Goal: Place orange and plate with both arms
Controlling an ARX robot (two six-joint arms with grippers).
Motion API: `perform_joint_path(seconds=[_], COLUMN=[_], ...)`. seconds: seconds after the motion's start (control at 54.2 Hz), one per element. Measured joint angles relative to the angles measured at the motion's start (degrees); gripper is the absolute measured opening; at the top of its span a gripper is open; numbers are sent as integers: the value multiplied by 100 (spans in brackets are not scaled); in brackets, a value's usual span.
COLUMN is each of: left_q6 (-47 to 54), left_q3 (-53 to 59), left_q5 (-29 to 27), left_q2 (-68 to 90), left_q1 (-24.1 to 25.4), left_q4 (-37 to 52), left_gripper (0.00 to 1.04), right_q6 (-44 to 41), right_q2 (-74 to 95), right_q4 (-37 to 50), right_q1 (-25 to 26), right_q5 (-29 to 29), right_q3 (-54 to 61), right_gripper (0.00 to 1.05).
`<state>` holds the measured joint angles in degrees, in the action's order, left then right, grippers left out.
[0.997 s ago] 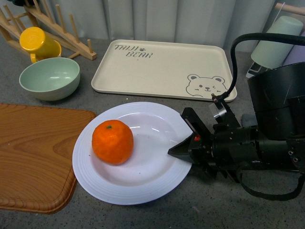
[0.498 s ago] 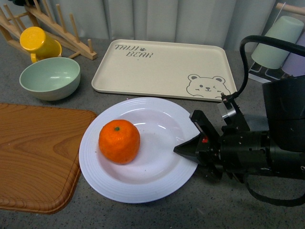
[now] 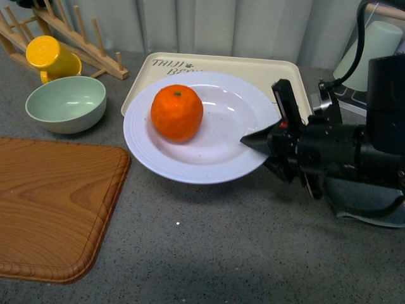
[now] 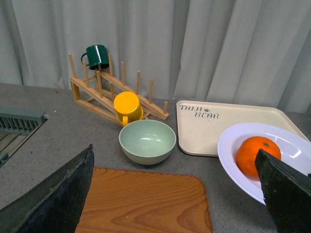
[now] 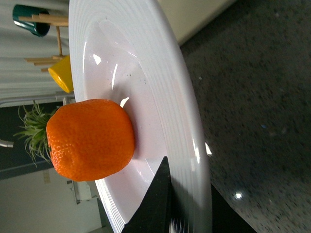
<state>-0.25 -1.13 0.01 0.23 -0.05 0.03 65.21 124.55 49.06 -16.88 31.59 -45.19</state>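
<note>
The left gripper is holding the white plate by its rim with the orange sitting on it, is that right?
Not quite: it is the right gripper that holds the plate by its rim with the orange sitting on it, as the front view shows. The left gripper is open and holds nothing.

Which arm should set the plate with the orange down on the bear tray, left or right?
Right. The right gripper is clamped on the plate rim, with the orange riding on it partly over the bear tray. The left gripper is open, holds nothing and sits away from the plate.
</note>
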Motion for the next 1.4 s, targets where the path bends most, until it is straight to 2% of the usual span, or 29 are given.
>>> perform_joint_path(seconds=[0.628, 0.997, 1.274, 1.292, 1.403], left_q6=[0, -2, 0, -2, 0], left_q3=[0, 0, 0, 0, 0], left_q5=[0, 0, 0, 0, 0], left_q2=[0, 0, 0, 0, 0], left_q1=[0, 0, 0, 0, 0], left_q4=[0, 0, 0, 0, 0], left_gripper=[98, 98, 98, 98, 98], right_q6=[1200, 1821, 1853, 1845, 1849], right_q2=[1274, 1969, 2208, 2208, 2216], right_q4=[-931, -1587, -2004, -2024, -2031], right_q1=[-509, -787, -813, -813, -813], right_q5=[-1266, -2142, -2295, -2299, -2280], right_q3=[-2820, -3845, -4212, -4221, -4229], right_gripper=[4, 4, 4, 4, 22])
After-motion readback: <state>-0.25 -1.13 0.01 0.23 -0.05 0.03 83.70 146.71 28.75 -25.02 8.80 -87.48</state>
